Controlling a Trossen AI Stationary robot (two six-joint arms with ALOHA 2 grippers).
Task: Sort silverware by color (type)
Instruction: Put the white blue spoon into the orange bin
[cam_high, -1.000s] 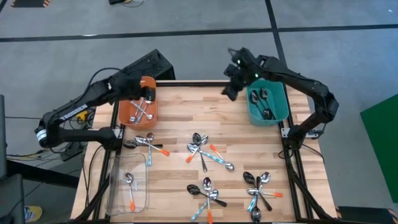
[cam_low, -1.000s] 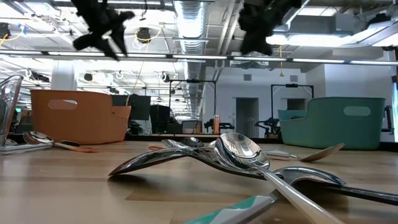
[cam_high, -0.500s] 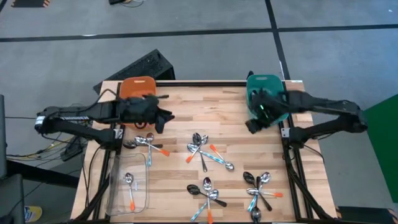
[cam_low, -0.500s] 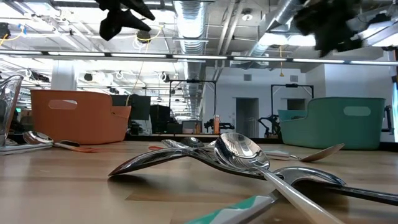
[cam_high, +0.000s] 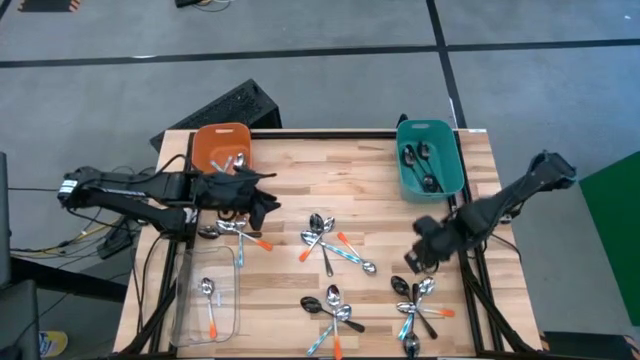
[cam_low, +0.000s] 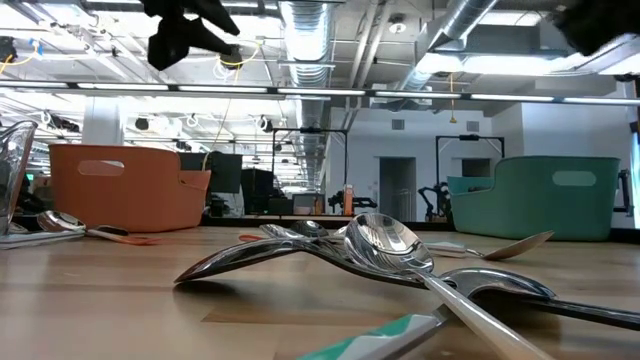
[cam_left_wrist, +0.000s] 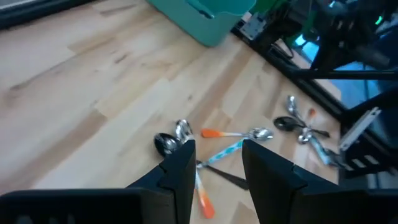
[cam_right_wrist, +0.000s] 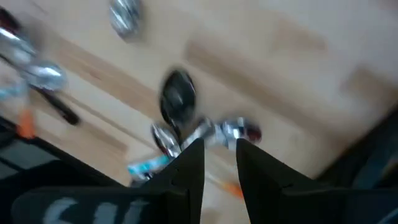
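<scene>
The silverware lies on the wooden table (cam_high: 370, 200) in loose heaps: one near the left edge (cam_high: 240, 232), one in the middle (cam_high: 330, 245), and two toward the near edge (cam_high: 335, 310), (cam_high: 420, 300). They mix silver, orange-handled, light-blue-handled and dark spoons. My left gripper (cam_high: 265, 205) hovers open, right of the orange bin (cam_high: 222, 148), with the middle heap (cam_left_wrist: 211, 138) ahead of its fingers. My right gripper (cam_high: 420, 258) hangs open, pointing down above the near-right heap, over a dark spoon (cam_right_wrist: 178, 96).
The orange bin holds several silver spoons. A teal bin (cam_high: 430, 170) at the far right holds dark spoons. A clear tray (cam_high: 205, 300) at the near left holds one orange-handled spoon. Bare wood lies between the two bins.
My left gripper has swung from above the orange bin toward the table's middle and near side. My right gripper has swept from beside the teal bin's far-left corner toward the near edge and down, rolling its wrist, to above the near-right heap. No spoon has moved.
</scene>
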